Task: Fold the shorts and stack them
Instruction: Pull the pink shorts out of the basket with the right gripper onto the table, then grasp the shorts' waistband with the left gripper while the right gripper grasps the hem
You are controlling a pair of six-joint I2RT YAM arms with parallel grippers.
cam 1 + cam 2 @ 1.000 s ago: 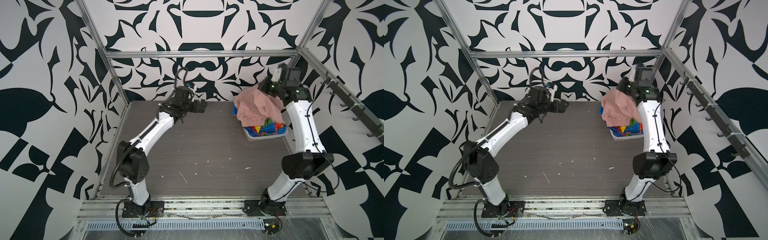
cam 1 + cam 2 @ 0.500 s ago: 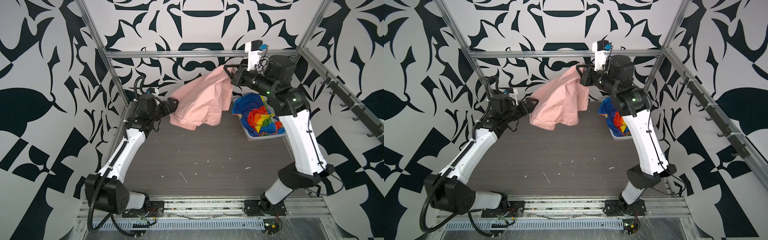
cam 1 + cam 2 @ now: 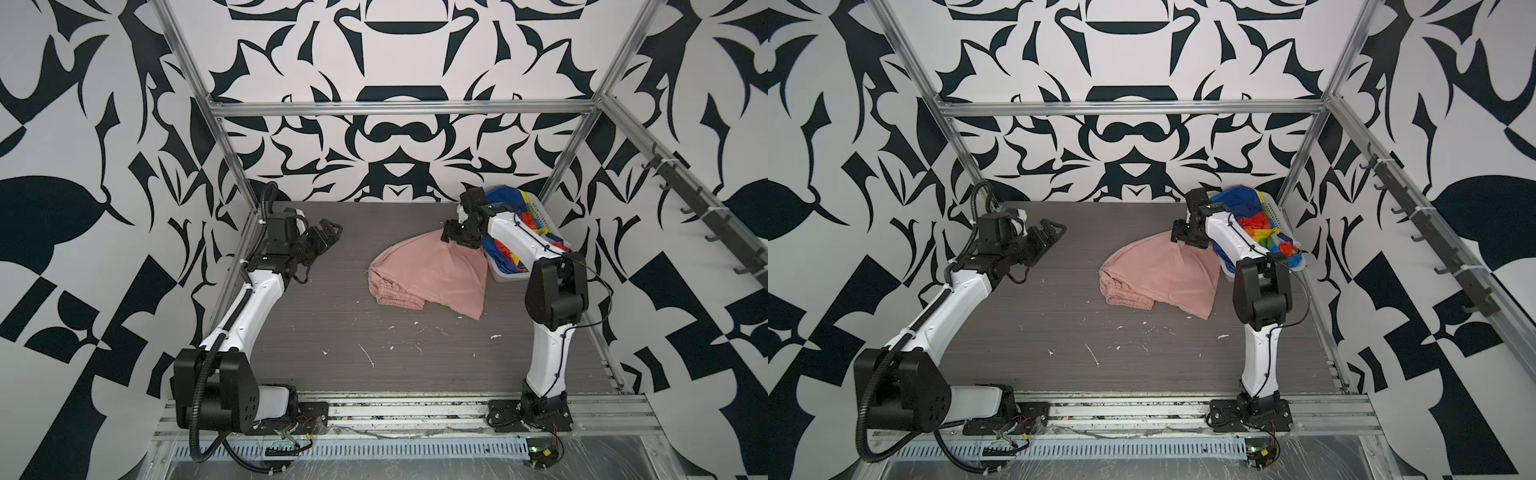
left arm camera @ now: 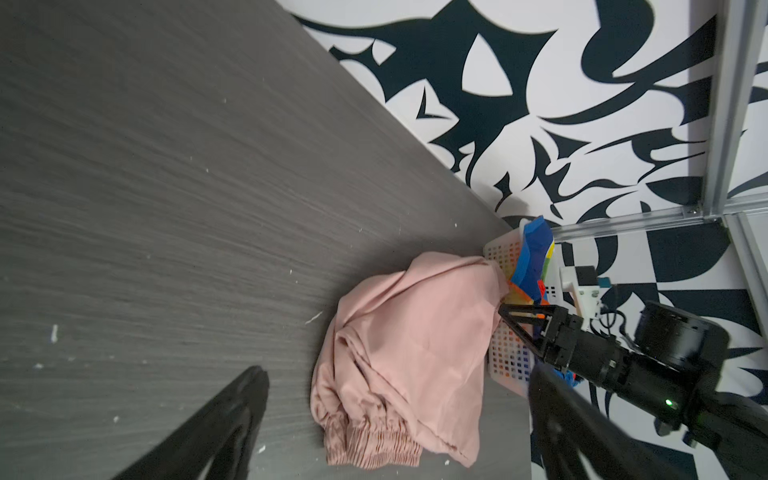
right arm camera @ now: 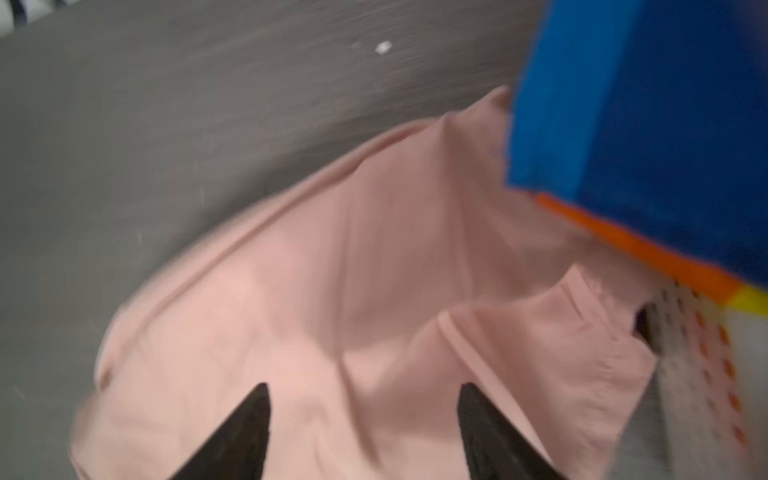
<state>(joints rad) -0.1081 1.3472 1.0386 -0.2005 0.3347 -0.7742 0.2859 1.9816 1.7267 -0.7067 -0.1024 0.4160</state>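
Pink shorts, aloft half second ago, now heaped on table, one edge against basket. Right gripper just above heap, jaws parted, holding nothing; likely release ahead of folding. Left gripper drawn back, wide open, empty. Rainbow shorts fill basket; beige pair unseen, right wrist view blurred.

Your left arm and right arm: white link shells, boxy black joint housings. Left carries a ribbed black conduit. Right has a thin black cable and a green LED on its black wrist section.
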